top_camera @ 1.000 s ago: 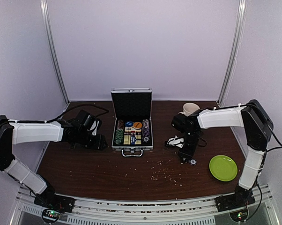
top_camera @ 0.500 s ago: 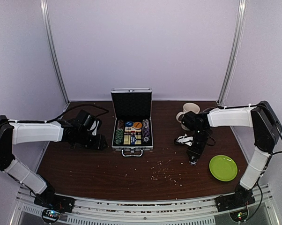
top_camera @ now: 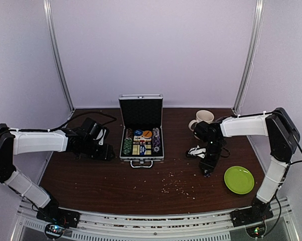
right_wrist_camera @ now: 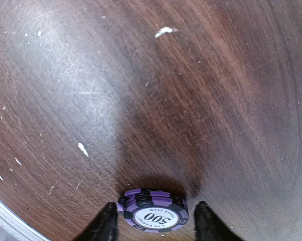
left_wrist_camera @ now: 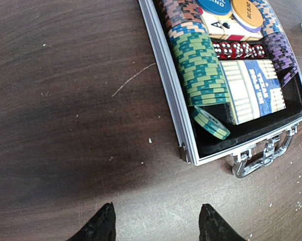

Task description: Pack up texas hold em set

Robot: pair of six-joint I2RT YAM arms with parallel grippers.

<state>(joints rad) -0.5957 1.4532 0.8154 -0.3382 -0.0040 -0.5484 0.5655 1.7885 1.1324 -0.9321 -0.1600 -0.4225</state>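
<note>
Though flat, chip within right claw

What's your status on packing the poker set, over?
Left gripper open, empty, beside open case. Right gripper straddles purple chip on table, grip unclear. Mug, green plate nearby.

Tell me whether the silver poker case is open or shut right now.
Open. The lid of the case stands upright at the back; chips, dice and card deck show inside.
</note>
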